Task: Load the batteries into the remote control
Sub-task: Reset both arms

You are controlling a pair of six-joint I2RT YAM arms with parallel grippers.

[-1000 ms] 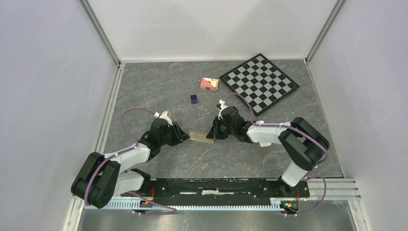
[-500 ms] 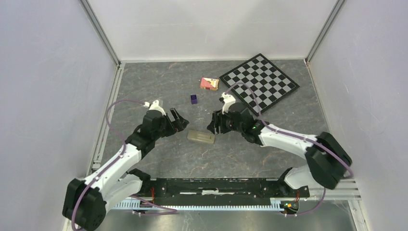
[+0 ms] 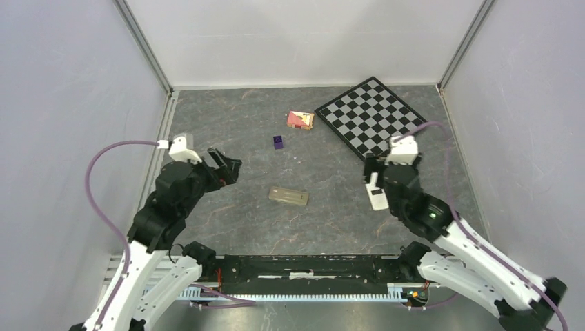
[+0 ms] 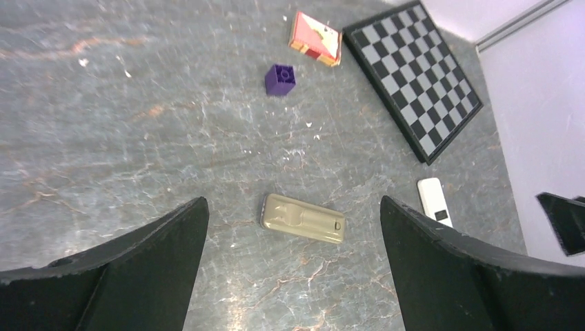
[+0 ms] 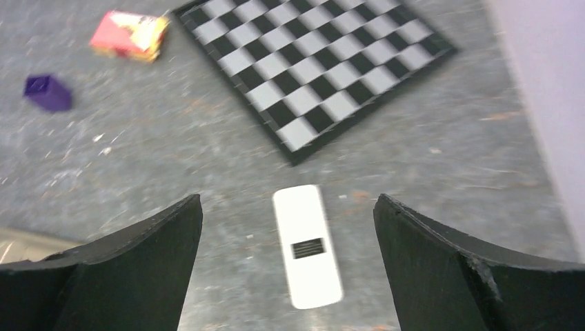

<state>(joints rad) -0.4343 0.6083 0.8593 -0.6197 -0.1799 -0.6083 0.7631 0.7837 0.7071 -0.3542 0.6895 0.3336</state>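
Remote control [image 3: 288, 196], olive back up, lies untouched on the table [image 3: 331, 227] between the arms. Left gripper [image 3: 225, 165] and right gripper [image 5: 287, 198] gape wide, empty. Below the right one, a white remote [image 5: 308, 246] bears a dark label, probably too blurred to read.

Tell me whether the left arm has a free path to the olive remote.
Probably yes. The left gripper is open above the table, and the remote control lies alone, framed between its fingers in the wrist view, with nothing in between.
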